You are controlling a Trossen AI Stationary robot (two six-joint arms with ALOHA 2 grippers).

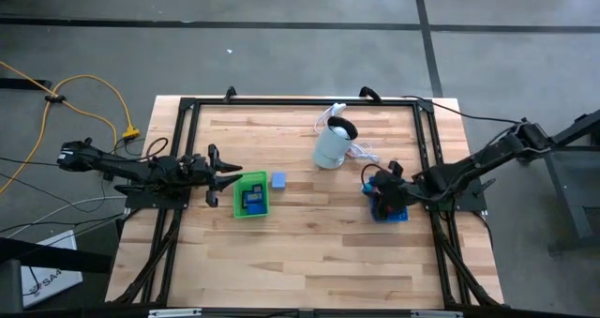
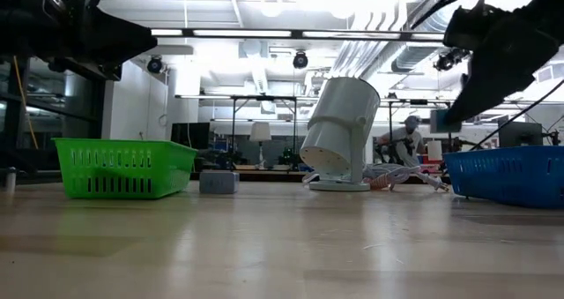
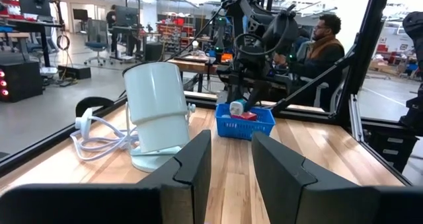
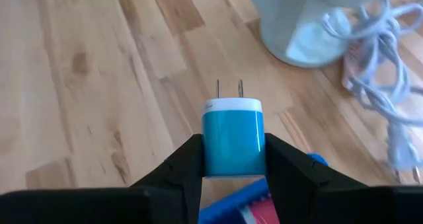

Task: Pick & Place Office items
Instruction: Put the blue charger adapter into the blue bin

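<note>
High view: we see the green tray (image 1: 250,196) left of centre on the bench (image 1: 309,252), a small blue block (image 1: 277,180) just beside its right edge. The left pincer (image 1: 225,171) sits at the tray's left, part open, nothing in it. The blue tray (image 1: 388,212) lies centre-right under the right pincer (image 1: 375,185).

Low view: the pale appliance (image 2: 339,131) tilts at centre.

Right wrist view: the right pincer grasps a teal plug adapter (image 4: 232,137), prongs pointing away, above the blue tray's edge.
</note>
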